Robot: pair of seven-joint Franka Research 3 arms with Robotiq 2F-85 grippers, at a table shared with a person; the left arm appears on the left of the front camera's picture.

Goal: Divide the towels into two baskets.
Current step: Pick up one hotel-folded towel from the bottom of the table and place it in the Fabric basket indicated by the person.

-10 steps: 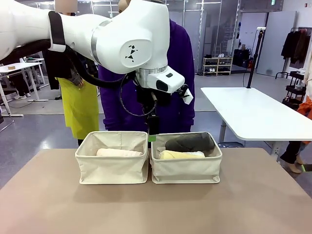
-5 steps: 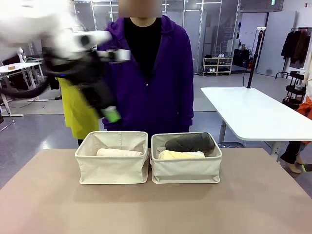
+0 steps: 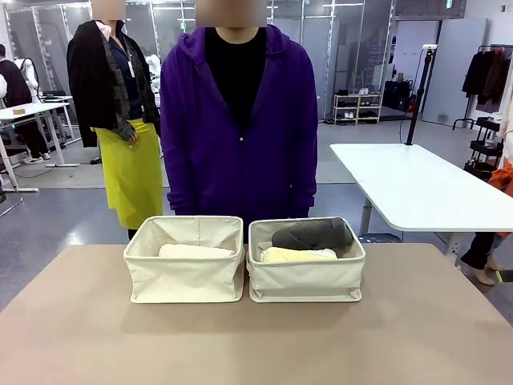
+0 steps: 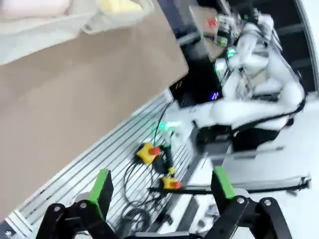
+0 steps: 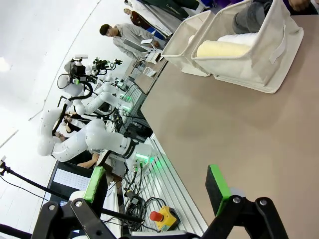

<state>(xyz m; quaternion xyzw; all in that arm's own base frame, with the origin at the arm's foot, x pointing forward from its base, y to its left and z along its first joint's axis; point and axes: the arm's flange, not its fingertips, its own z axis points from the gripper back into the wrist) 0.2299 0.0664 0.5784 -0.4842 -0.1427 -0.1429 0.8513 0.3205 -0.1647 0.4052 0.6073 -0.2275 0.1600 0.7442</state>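
The left arm that crossed the front view a moment ago has gone. On the table (image 3: 256,345), the left basket (image 3: 185,279) holds a pale towel (image 3: 196,251); the right basket (image 3: 305,281) holds the grey towel (image 3: 311,233) and yellow towel (image 3: 298,255). Both the left gripper (image 4: 160,186) and right gripper (image 5: 157,183) hang apart-fingered, empty, well away from the baskets.

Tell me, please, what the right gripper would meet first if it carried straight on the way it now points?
Probably the bare table: the open right gripper points across it, with the baskets farther off and to one side. Depth is hard to judge.
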